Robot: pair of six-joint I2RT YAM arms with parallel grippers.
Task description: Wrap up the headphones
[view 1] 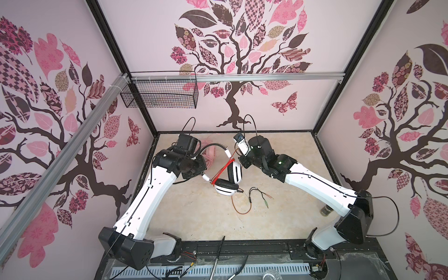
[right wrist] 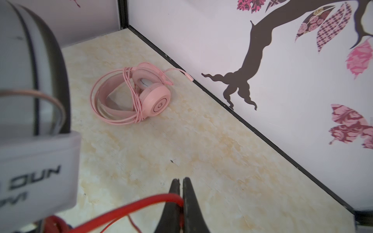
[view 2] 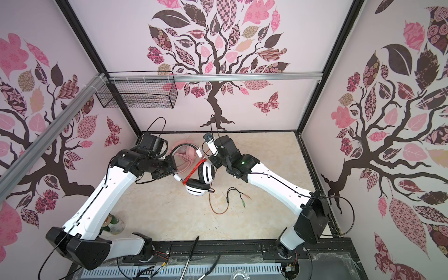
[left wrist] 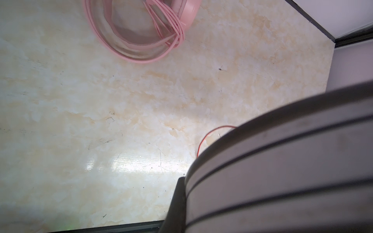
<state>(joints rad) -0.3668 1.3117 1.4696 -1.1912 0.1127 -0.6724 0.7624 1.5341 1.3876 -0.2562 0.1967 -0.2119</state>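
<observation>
The left gripper (view 1: 203,175) pinches the white-and-black headset (view 1: 236,173) by its headband (left wrist: 282,161); the right gripper (right wrist: 181,180) clamps its red cord (right wrist: 141,203), near the pink headset (right wrist: 157,100).

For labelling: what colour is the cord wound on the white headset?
Red cord, clearest in a top view.

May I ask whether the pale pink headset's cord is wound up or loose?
Wound up: the pink cord loops repeatedly around the pale pink over-ear headset; only a short end trails out.

The pink headset (left wrist: 187,16) (cord bunched across it) lay on the marbled table (left wrist: 80,121). A blurred white-and-black headband (left wrist: 282,171) loomed close.
</observation>
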